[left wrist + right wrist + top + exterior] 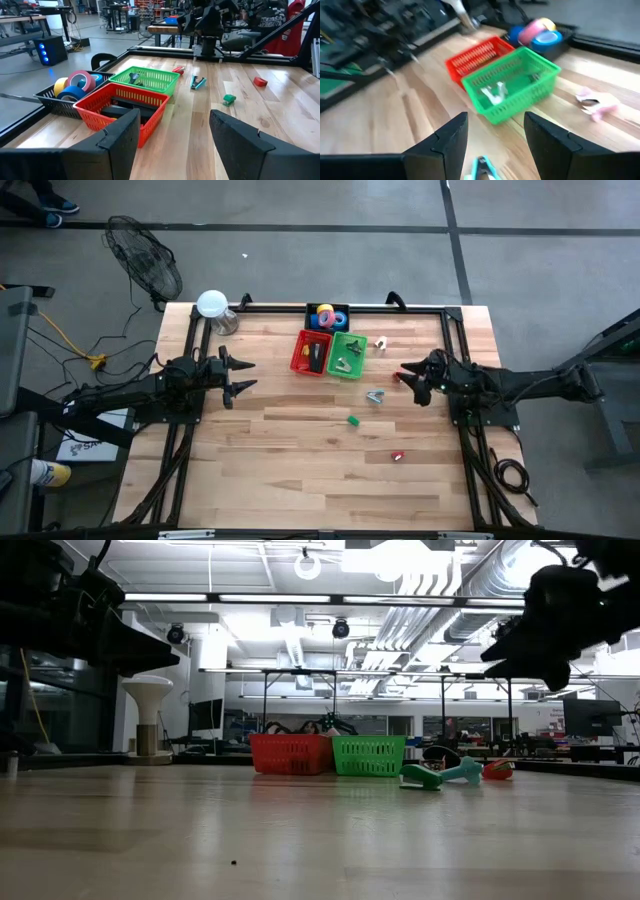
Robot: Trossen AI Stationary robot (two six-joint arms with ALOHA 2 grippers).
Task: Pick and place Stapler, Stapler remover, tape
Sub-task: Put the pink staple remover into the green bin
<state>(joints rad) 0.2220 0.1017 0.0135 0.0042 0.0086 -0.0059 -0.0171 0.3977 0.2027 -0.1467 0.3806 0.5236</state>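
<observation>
The black stapler lies inside the red basket. Next to it stands the green basket, with grey metal claw pieces in it. Tape rolls in pink, blue and yellow fill a black tray behind the baskets. A teal staple remover lies on the table between the green basket and my right gripper, which hangs open above the wood. At the table's left side my left gripper is held open and level, pointing at the baskets.
Small loose pieces lie on the wood: a green one, a red one and a pale pink one. A white lamp stands at the far left corner. A black frame rims the table.
</observation>
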